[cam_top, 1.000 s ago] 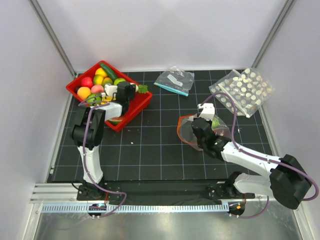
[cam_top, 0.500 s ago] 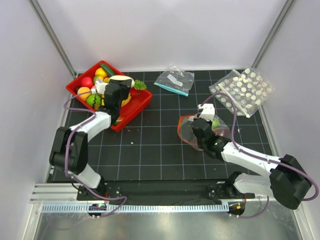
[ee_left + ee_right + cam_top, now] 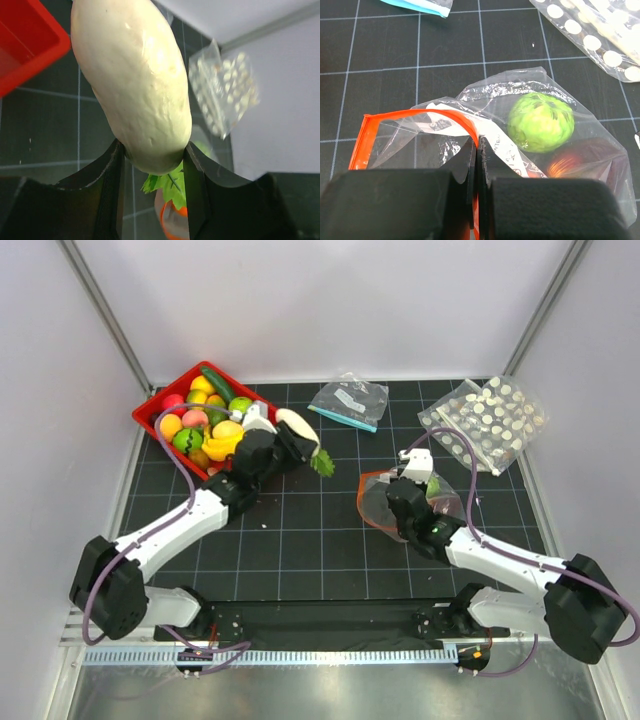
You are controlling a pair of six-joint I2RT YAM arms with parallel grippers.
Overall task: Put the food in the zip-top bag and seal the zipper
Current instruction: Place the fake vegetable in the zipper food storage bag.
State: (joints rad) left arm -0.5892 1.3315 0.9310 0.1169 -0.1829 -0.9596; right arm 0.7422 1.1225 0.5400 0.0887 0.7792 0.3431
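Note:
My left gripper (image 3: 288,447) is shut on a white radish (image 3: 297,428) with green leaves (image 3: 322,462), held in the air between the red bin and the zip-top bag. In the left wrist view the radish (image 3: 135,85) fills the gap between my fingers (image 3: 105,190). The clear zip-top bag (image 3: 375,502) lies right of centre with its mouth gaping to the left. My right gripper (image 3: 479,145) is shut on the orange-red zipper (image 3: 447,118) and lifts the upper lip. A green cabbage (image 3: 540,121) and an orange-red fruit (image 3: 565,162) lie inside the bag.
The red bin (image 3: 165,392) at back left holds several more toy foods (image 3: 205,420). A clear bag with a teal strip (image 3: 350,400) lies at back centre. The white-dotted bag (image 3: 485,420) lies at back right, close behind the zip-top bag.
My left arm has lifted the radish out of the red bin and swung it right, toward the bag's mouth. The right gripper has kept its hold in place.

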